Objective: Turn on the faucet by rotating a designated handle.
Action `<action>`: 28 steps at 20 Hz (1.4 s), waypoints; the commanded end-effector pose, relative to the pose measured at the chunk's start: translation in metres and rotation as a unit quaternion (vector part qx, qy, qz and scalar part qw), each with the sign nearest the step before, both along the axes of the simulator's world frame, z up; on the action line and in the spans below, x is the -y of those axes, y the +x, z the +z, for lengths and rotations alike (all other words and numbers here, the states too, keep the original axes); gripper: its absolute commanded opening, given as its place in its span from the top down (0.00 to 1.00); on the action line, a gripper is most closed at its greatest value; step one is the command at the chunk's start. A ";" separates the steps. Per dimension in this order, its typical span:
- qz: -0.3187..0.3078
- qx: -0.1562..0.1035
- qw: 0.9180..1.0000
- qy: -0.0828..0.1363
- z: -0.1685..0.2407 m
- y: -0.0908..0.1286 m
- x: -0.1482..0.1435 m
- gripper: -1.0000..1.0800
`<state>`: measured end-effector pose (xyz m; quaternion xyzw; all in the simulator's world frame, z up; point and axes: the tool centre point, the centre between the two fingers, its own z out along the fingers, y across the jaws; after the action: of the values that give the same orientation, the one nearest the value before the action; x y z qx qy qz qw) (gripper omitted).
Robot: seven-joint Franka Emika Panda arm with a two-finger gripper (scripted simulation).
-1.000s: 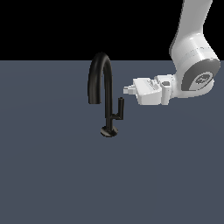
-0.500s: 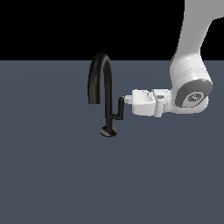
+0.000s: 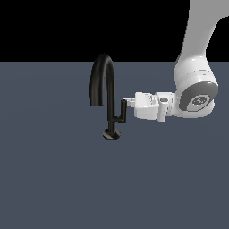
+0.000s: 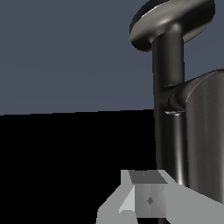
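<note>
Pressing sideways, white gripper (image 3: 128,103) tip touches short black L-shaped handle (image 3: 121,112) on slim black gooseneck faucet (image 3: 105,85), to rotate it; jaw width unclear.

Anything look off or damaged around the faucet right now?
Nothing stands out. The faucet stands upright on its round base, spout arched as normal. The handle branches off the stem intact, and the tool sits at its upper end. No spill or breakage is visible.

Black gooseneck faucet (image 3: 105,96) upright mid-scene, spout arching toward exterior view's left, L-shaped handle (image 3: 121,113) branching right off the stem.
</note>
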<state>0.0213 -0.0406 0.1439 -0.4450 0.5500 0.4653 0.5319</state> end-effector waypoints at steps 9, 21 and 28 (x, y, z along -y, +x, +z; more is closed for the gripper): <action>0.000 0.000 1.000 0.000 0.011 -0.029 -0.005 1.00; -0.002 0.002 1.000 -0.001 0.006 -0.059 -0.011 1.00; 0.000 0.001 1.000 0.000 -0.005 -0.088 -0.016 1.00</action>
<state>-0.0510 -0.0278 0.1521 -0.4520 0.5446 0.4557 0.5399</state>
